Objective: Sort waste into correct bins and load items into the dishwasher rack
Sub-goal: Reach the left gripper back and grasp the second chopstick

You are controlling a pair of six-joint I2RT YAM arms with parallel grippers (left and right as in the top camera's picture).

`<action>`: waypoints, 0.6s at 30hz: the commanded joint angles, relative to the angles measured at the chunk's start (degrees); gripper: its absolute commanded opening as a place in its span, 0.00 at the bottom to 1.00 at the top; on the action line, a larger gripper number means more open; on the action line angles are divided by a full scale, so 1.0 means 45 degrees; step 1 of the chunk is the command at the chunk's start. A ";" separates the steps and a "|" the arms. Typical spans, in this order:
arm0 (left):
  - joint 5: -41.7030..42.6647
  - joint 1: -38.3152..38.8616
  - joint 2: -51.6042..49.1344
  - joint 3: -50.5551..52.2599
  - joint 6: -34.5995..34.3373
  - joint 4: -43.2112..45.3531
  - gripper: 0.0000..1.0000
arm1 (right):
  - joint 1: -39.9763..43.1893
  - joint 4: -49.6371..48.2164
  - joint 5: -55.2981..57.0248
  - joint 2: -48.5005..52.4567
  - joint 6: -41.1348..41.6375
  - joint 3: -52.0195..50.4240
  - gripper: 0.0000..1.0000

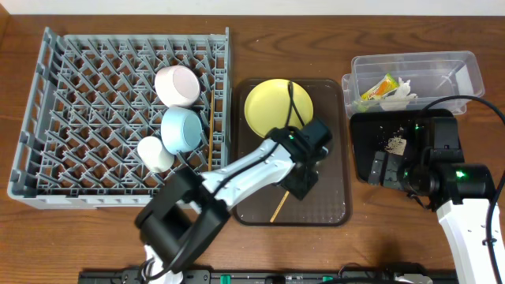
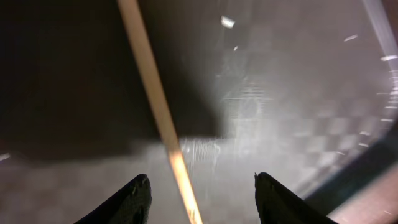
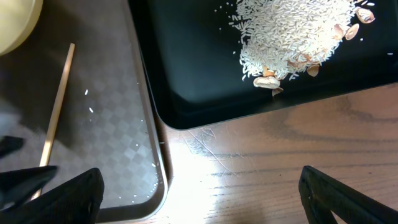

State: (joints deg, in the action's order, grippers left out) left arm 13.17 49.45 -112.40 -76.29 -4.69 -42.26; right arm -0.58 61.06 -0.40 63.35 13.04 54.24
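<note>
My left gripper (image 1: 300, 185) hovers low over the dark brown serving tray (image 1: 331, 205), open. One wooden chopstick (image 2: 163, 124) lies flat on the tray between the spread fingertips (image 2: 140, 186), touching neither. Its end (image 1: 278, 209) pokes out below the gripper. My left arm's black cable hangs over the yellow-green plate (image 1: 272, 110). My right gripper (image 1: 379, 167) is wide open and empty above the black tray (image 1: 359, 130); in its wrist view the gripper (image 3: 200, 180) is over bare wood beside the tray's corner. Beige crumbs (image 3: 292, 37) lie in the black tray.
The grey rack (image 1: 87, 118) on the left holds a white bowl (image 1: 177, 85), a light blue bowl (image 1: 181, 128) and a small white cup (image 1: 155, 154). The clear tub (image 1: 458, 67) at back right holds the printed wrapper (image 1: 379, 85) and white tissue (image 1: 404, 91).
</note>
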 commanded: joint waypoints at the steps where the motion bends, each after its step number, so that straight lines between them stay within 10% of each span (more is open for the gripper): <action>1: -0.0219 0.0068 -0.0690 0.0131 -0.0068 0.0039 0.56 | 0.0117 0.0019 0.0029 -0.0029 0.0141 0.0044 0.98; 18: -0.0219 0.0146 -0.0593 -0.0034 -0.0068 -0.0607 0.10 | 0.0117 0.0024 0.0034 -0.0029 0.0136 0.0044 0.98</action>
State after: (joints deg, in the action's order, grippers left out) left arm 12.10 49.76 -115.50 -76.53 -4.89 -43.86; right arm -0.58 61.06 -0.40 63.35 13.02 54.24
